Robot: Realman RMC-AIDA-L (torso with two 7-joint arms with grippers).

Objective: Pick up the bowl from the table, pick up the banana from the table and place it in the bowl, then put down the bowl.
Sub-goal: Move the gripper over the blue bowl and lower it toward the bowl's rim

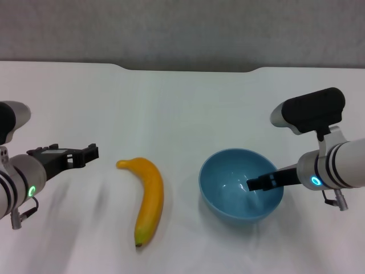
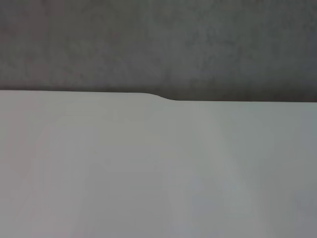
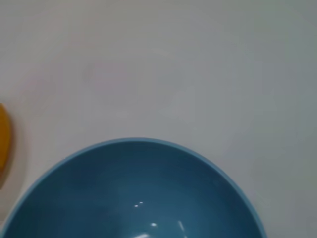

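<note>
The light blue bowl [image 1: 241, 184] sits on the white table [image 1: 182, 108], right of centre. My right gripper [image 1: 256, 184] reaches over the bowl's right rim, with its dark tip inside the bowl. The right wrist view looks down into the bowl [image 3: 133, 193]. The yellow-orange banana [image 1: 149, 197] lies left of the bowl, with its dark tip toward the near edge. A sliver of the banana [image 3: 4, 144] shows at the edge of the right wrist view. My left gripper [image 1: 90, 155] is open and empty, a short way left of the banana's stem end.
The table's far edge has a shallow notch [image 1: 188, 69] against a grey wall. The left wrist view shows only bare tabletop [image 2: 148, 173] and that far edge.
</note>
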